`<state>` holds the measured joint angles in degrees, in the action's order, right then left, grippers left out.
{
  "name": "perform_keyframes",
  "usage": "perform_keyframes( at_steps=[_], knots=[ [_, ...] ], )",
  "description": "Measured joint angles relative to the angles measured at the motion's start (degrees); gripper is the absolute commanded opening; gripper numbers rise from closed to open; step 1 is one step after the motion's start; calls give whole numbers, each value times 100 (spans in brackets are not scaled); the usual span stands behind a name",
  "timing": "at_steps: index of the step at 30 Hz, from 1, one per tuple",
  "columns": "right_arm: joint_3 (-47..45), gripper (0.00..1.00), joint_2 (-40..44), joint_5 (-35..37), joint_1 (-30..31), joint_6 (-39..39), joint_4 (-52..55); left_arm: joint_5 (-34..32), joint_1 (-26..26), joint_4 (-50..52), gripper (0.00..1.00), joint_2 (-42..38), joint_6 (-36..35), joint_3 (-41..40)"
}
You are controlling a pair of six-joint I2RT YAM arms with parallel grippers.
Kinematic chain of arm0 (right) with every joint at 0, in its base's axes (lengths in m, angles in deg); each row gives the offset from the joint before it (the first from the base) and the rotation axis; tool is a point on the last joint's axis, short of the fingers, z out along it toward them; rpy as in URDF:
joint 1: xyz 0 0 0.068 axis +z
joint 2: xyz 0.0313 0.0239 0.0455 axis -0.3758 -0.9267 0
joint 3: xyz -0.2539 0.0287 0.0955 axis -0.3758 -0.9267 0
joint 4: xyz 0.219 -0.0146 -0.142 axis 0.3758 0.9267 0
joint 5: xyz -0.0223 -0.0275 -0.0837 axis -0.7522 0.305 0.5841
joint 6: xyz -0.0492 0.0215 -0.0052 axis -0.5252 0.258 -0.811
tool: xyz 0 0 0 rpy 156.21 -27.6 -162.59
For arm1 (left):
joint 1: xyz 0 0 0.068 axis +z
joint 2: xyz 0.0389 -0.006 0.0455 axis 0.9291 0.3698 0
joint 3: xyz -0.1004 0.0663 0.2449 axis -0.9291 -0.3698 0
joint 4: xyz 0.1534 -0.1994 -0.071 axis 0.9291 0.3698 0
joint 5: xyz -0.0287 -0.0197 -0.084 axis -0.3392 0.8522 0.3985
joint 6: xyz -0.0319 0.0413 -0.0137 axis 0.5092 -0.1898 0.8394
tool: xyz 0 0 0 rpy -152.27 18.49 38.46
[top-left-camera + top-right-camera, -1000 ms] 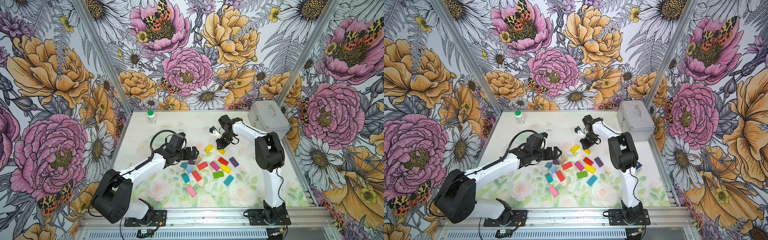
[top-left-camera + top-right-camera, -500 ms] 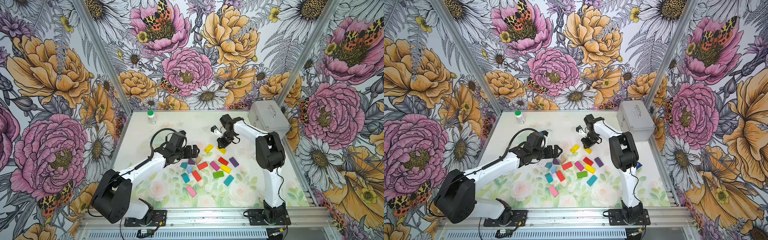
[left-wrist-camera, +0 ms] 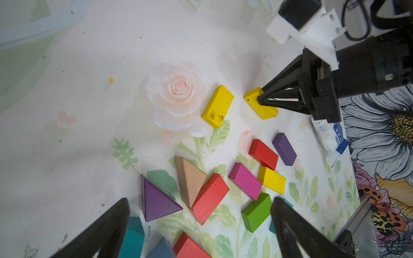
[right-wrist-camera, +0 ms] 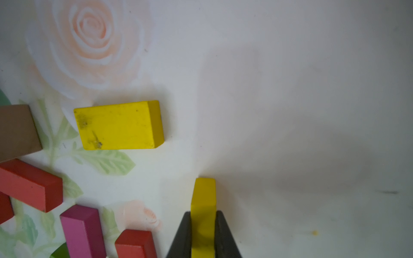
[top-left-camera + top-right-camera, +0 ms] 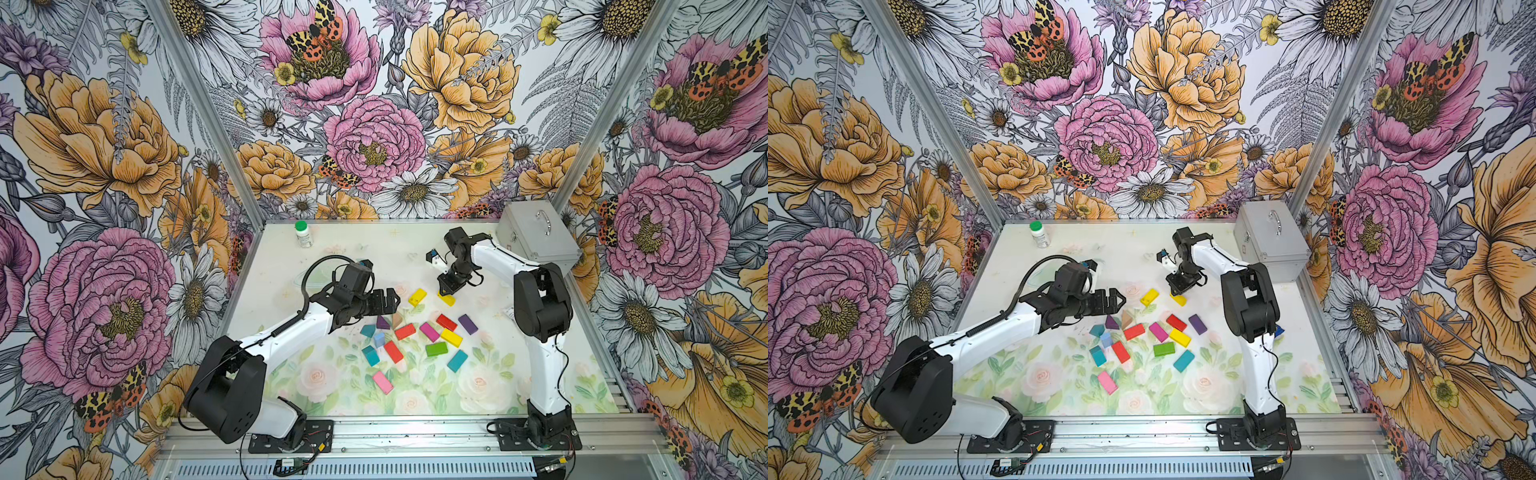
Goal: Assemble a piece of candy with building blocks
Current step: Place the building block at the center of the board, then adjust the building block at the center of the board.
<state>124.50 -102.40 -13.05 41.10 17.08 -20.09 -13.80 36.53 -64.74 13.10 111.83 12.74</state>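
Note:
Several building blocks lie scattered mid-table in both top views: red (image 5: 405, 331), magenta (image 5: 429, 331), green (image 5: 436, 349), teal (image 5: 457, 360), pink (image 5: 382, 382) and purple (image 5: 468, 324) bricks, plus a purple triangle (image 3: 156, 201) and a tan triangle (image 3: 190, 178). My right gripper (image 4: 203, 213) (image 5: 446, 289) is shut on a yellow brick (image 4: 203, 194) (image 3: 260, 107), held on edge right at the table surface. A second yellow brick (image 4: 118, 125) (image 5: 417, 297) lies flat beside it. My left gripper (image 3: 201, 201) (image 5: 386, 301) hovers open over the pile's left end, holding nothing.
A silver metal case (image 5: 536, 232) stands at the back right, close behind the right arm. A white bottle with a green cap (image 5: 303, 235) is at the back left. A blue-and-white packet (image 3: 330, 138) lies by the right arm's base side.
The right wrist has shifted slightly, keeping its grip on the yellow brick. The left arm has hardly moved.

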Motion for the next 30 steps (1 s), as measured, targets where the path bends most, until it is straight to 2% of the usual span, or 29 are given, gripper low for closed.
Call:
perform_keyframes(
  at_steps=[14, 15, 16, 22, 30],
  knots=[
    [2, 0, 0, 0, -52, 0, 0, 0, -37, -4, 99, 48, -42, 0],
    [2, 93, 0, 0, -63, 0, 0, 0, -37, -7, 99, 48, -44, 0],
    [2, 99, 0, 7, -63, 24, 0, 0, -37, -4, 99, 48, -42, 0],
    [-72, 100, 59, 87, -63, 160, -127, 0, -37, -87, 99, 48, -44, 0],
    [-595, 98, 699, 87, -63, 437, -579, 0, -37, -107, 99, 46, -44, 0]
  ],
)
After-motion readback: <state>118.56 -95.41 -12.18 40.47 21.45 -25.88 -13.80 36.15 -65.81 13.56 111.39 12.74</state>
